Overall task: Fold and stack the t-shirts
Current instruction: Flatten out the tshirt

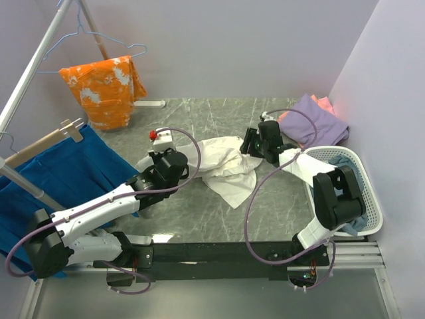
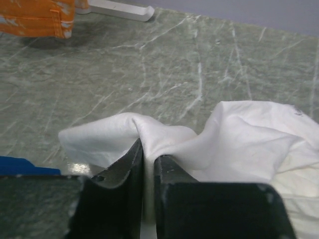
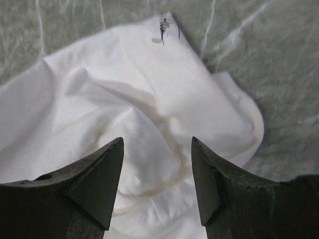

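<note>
Left of the white laundry basket [image 1: 369, 174], on the green marble table [image 1: 199, 123], the white t-shirt [image 1: 226, 171] lies crumpled, and I am working it from two ends. My left gripper [image 2: 148, 152] is clamped on a raised fold at the edge farthest from the basket, its fingers nearly meeting with cloth pinched between them, so that side can be drawn out flat. My right gripper [image 3: 157, 144] hangs over the basket-side end, fingers spread wide with nothing between them and bunched cloth right beneath. I judge it is placed there to take a second hold for stretching the tee. Behind the basket a purple tee [image 1: 320, 121] and a salmon-pink one [image 1: 325, 102] sit heaped; grey-blue cloth [image 1: 340, 159] lies inside it. Folding, I judge, has barely begun.
</note>
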